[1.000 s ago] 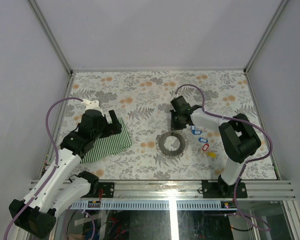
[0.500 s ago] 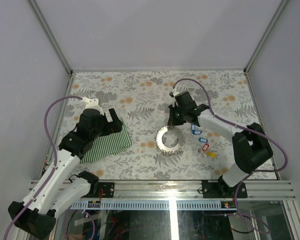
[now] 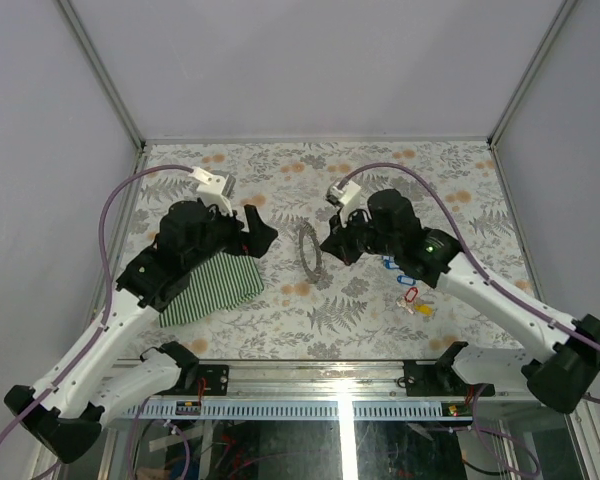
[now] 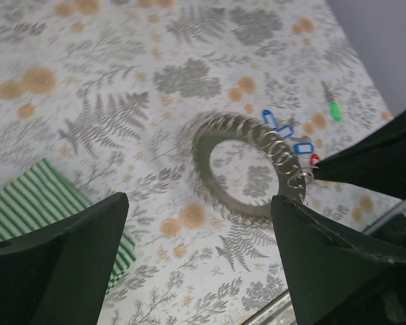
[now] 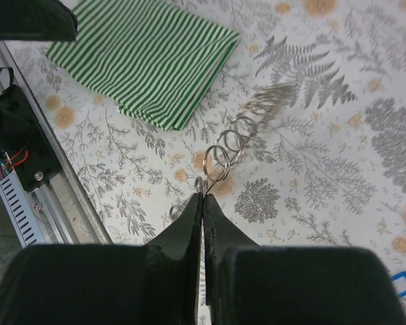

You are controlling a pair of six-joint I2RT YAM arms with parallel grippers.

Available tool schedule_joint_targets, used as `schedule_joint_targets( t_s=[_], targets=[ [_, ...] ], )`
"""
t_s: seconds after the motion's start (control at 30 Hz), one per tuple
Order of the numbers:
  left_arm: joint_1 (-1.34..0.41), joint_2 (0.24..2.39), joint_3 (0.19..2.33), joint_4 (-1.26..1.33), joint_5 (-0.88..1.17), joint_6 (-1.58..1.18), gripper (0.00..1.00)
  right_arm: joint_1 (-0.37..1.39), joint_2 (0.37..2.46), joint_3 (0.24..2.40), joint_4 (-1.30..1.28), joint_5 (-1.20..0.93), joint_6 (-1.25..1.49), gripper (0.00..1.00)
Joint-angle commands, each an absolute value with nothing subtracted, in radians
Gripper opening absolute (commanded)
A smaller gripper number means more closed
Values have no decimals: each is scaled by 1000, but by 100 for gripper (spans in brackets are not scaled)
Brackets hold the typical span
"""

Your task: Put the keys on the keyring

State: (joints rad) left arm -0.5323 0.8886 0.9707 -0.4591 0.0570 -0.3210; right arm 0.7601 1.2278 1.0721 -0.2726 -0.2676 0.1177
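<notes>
At the near right of the desk (image 3: 450,180), the keys (image 3: 410,295) lie flat in a loose row: a yellow tag nearest, then a red one, then three blue. The left wrist view adds a green one lying apart from the rest. None is threaded on anything, so the job looks barely begun. At the near left, the green striped cloth (image 3: 215,285) lies flat, well apart from them and seemingly taking no part.

Farther in, about the middle, is the keyring (image 3: 307,255). From above it shows as a narrow sliver, standing on edge. That is because the right tool (image 5: 203,197) has its fingers pinched fully together on the wire at the ring's right side and holds it up. I judge it is held this way to present the ring to the other arm and free a spot for threading. Whether its lower edge touches the desk I cannot tell. The ring is thin, silvery and slack. In the right wrist view it runs away from the fingertips as a sagging string of small wire coils, not a stiff hoop, so it will likely flop and twist when pushed.

Just left of it, the left tool (image 4: 199,202) faces the ring with its fingers spread wide and nothing between them. It seems placed to take the opposite side.
</notes>
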Motion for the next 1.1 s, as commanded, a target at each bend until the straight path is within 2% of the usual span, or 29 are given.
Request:
schedule_joint_targets(
  t_s=[0.0,0.27,0.57,1.07],
  targets=[
    [-581,898,1052,-359,150,-254,84,759,1110,1109,-254,-322,1,0],
    [-702,950,1113,-317,235,-254,69,759,980,1144,-249,-468,-65,0],
    [-782,959,1178,-290,224,-239,54,758,904,1189,-194,-543,-11,0],
    [-894,1026,1201,-262,107,-214,56,759,890,1210,-134,-528,76,0]
  ],
)
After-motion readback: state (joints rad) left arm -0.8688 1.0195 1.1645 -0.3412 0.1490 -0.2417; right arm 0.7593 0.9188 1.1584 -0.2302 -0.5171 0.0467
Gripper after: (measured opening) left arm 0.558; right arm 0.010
